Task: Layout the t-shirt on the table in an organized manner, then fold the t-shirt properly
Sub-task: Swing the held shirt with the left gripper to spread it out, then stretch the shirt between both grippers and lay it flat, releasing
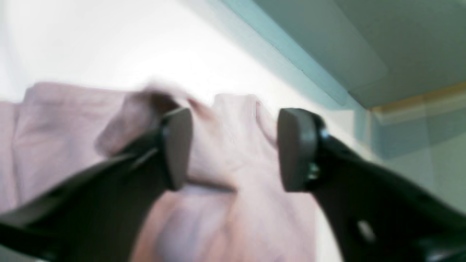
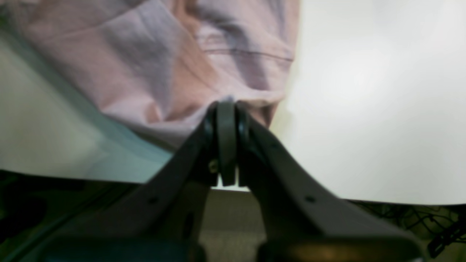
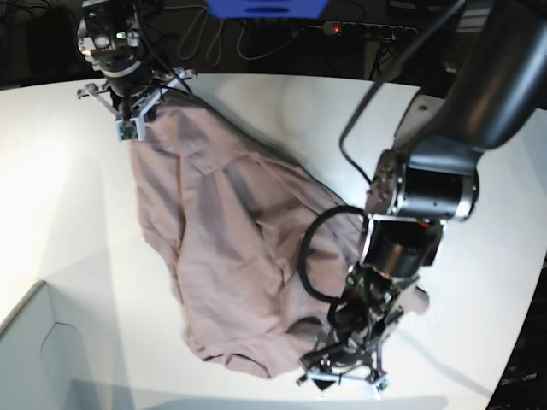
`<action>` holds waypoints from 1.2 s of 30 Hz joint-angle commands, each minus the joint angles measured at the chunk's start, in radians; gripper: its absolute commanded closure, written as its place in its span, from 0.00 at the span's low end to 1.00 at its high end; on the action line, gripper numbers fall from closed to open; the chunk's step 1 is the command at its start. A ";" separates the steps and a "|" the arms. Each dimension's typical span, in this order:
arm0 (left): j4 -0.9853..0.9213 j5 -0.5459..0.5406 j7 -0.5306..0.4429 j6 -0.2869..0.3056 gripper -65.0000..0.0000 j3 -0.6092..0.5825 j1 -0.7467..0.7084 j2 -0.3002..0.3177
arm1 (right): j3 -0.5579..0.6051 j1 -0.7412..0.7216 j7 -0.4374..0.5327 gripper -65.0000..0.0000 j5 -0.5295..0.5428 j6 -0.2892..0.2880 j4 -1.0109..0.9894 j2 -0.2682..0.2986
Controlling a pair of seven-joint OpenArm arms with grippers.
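The white tabletop [image 3: 51, 196] holds the pink t-shirt [image 3: 231, 256], still bunched up. The right gripper [image 2: 226, 109] has its jaws pinching one edge. The left gripper [image 1: 233, 149] has its jaws spread, holding nothing. One-sided pulling could drag the shirt crooked.

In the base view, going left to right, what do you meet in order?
Pale box corner → right gripper, shut on the t-shirt → t-shirt spread over the table → left gripper, open.

left pincer [image 1: 235, 149] jaws spread apart, right pincer [image 2: 226, 142] pressed closed
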State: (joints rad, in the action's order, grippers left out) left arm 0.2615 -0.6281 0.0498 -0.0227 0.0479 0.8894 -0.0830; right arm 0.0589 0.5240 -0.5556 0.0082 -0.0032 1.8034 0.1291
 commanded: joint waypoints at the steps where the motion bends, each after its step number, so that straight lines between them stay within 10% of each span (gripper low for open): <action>1: 0.042 0.003 -0.017 0.010 0.38 0.002 0.001 0.013 | -0.001 -0.003 0.019 1.00 0.000 -0.002 0.017 0.001; 12: 0.213 -0.005 -0.023 0.011 0.35 0.008 -0.243 0.197 | 0.002 -0.011 0.019 1.00 0.000 -0.002 0.017 0.001; 25: 0.212 -0.005 -0.023 0.010 0.36 0.008 -0.324 0.205 | 0.000 -0.011 0.019 1.00 0.000 -0.002 0.017 0.001; 28: 0.212 -0.005 -0.023 0.010 0.52 0.008 -0.326 0.203 | 0.000 -0.011 0.019 1.00 0.000 -0.002 0.017 0.001; 32: 0.212 -0.005 -0.032 0.010 0.98 0.008 -0.326 0.206 | -0.001 -0.011 0.019 1.00 0.000 -0.002 0.017 0.004; 36: 0.229 -0.006 -0.049 0.010 0.98 0.017 -0.326 0.208 | -0.017 -0.046 0.019 1.00 -0.001 -0.002 0.016 0.016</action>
State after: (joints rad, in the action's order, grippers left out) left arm 0.4667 -0.6334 0.0257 -0.0223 0.0631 0.5282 0.1184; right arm 0.0517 0.4843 -0.5636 0.0113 -0.0036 1.8030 0.1352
